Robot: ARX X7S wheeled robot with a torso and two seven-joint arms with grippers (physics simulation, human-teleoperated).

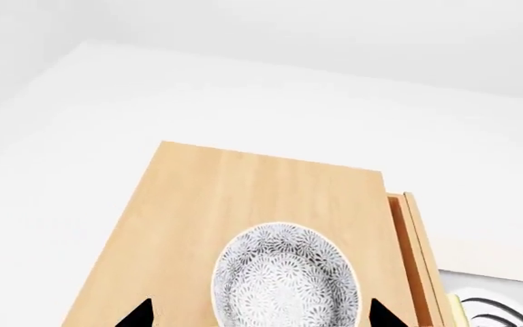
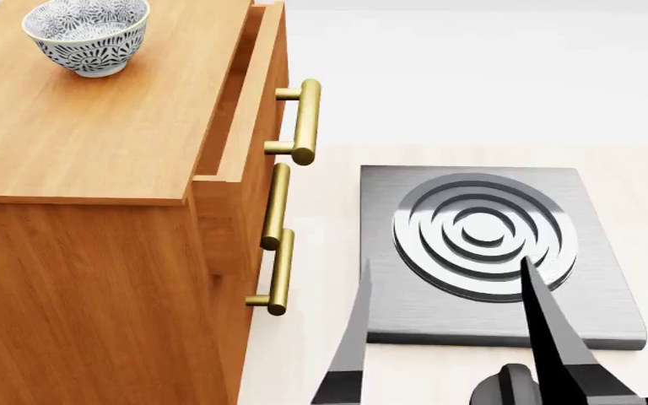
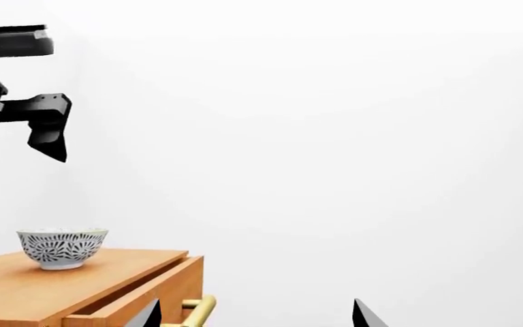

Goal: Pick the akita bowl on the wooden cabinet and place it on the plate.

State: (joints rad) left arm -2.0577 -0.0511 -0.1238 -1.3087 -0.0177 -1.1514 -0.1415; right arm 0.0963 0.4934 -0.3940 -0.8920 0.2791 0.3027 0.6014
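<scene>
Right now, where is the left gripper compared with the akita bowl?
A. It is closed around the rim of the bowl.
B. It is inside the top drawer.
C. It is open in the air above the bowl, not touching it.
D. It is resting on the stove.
C. In the right wrist view the left gripper hangs open, well above the akita bowl, which stands alone on the wooden cabinet.

The akita bowl [image 2: 87, 35] sat on the wooden cabinet [image 2: 99, 118] toward its far left, the stove [image 2: 493, 253] lay off to the cabinet's right, lower down.
</scene>
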